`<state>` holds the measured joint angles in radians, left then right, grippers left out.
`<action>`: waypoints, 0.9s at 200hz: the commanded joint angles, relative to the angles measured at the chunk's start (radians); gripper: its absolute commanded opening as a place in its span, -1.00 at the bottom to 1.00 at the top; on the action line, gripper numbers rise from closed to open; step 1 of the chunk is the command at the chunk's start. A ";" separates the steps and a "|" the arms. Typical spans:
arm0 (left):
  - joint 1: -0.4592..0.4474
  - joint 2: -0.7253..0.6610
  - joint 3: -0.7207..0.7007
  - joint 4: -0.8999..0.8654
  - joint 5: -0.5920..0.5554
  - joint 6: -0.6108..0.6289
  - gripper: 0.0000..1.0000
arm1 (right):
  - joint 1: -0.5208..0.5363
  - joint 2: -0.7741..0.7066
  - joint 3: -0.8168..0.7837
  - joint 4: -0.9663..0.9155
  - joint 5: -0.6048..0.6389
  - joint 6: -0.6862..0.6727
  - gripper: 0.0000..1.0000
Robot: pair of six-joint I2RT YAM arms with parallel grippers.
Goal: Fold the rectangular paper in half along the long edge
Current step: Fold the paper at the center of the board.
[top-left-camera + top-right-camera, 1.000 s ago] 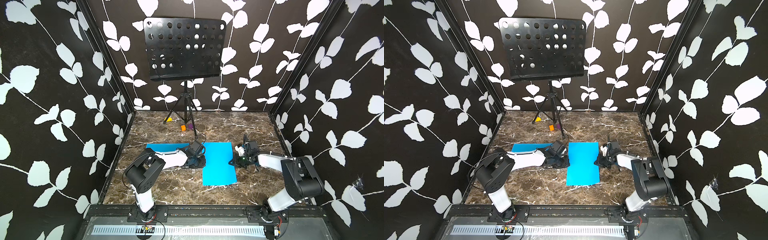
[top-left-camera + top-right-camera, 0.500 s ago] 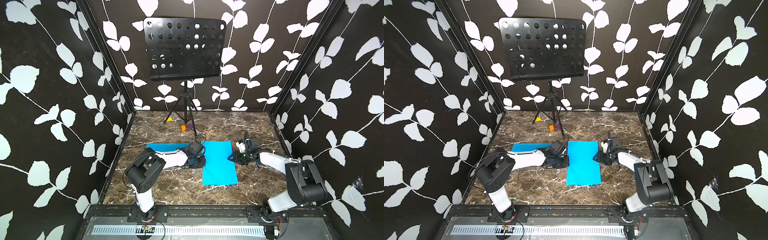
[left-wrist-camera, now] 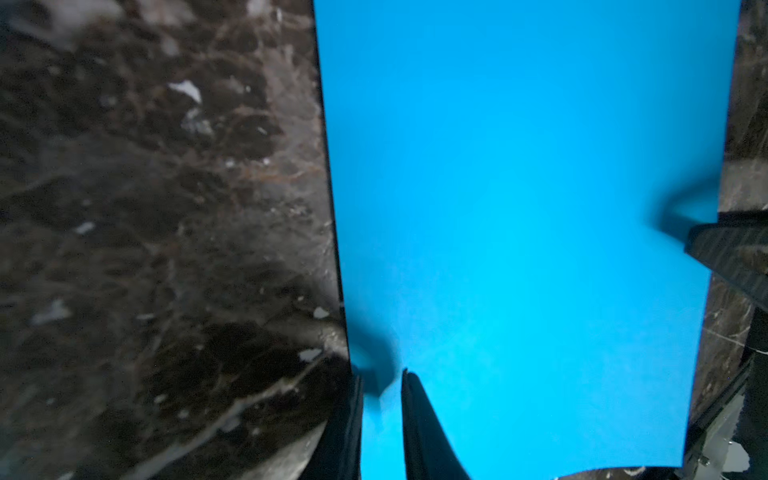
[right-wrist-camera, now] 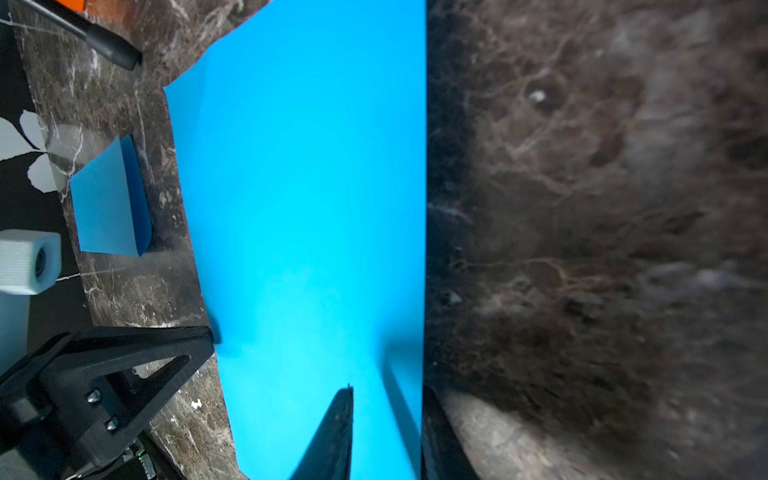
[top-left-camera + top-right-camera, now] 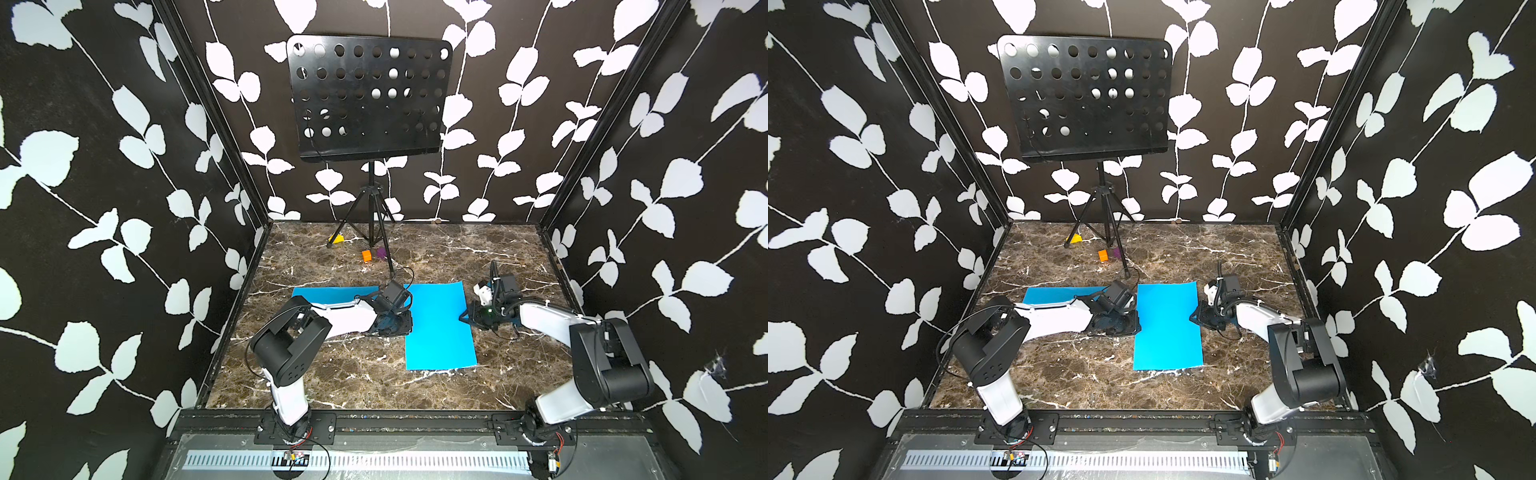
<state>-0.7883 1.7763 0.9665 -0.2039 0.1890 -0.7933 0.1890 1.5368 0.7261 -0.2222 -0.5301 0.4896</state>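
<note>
Plainly, nothing is folded yet: the blue paper (image 5: 438, 328) lies flat in the middle of the marble desk (image 5: 353, 374), its long edges running near to far. The left pincer (image 5: 407, 321) sits low at its left long edge and the right pincer (image 5: 462, 318) at the right long edge, about opposite each other. In the wrist views both the left pincer (image 3: 380, 382) and the right pincer (image 4: 386, 390) show narrowly parted jaws with blue visible in the gap, so neither looks closed on the sheet. Whether any finger has got beneath an edge I cannot tell, as the tips are dark and blurred. The main risk, as I judge it, is a missed pick. The sheet is thin and flat on a smooth top, so closing jaws could scrape the marble and push the paper sideways, skewing it before the fold begins. If both sides were gripped and drawn inward together, the middle could buckle and take a stray crease. Carrying one edge over from a single mid-edge hold may let the far and near corners droop and land unmatched. The foot of the music stand (image 5: 365, 99) rests near the sheet's far left corner and could snag a rising flap. A second blue sheet (image 5: 328, 293) lies well apart to the left under the left arm.
</note>
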 commanded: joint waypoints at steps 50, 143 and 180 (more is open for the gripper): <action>0.004 0.037 -0.041 -0.151 -0.052 0.008 -0.63 | -0.013 -0.018 0.006 -0.007 0.005 -0.003 -0.56; 0.004 0.045 -0.038 -0.151 -0.049 0.011 -0.64 | -0.019 -0.028 0.004 -0.018 0.008 -0.007 -0.75; 0.004 0.045 -0.034 -0.156 -0.053 0.016 -0.65 | -0.019 -0.024 0.001 -0.018 0.011 -0.008 -1.00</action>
<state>-0.7883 1.7767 0.9665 -0.2073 0.1814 -0.7921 0.1745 1.5280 0.7261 -0.2340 -0.5194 0.4896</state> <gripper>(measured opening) 0.178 0.049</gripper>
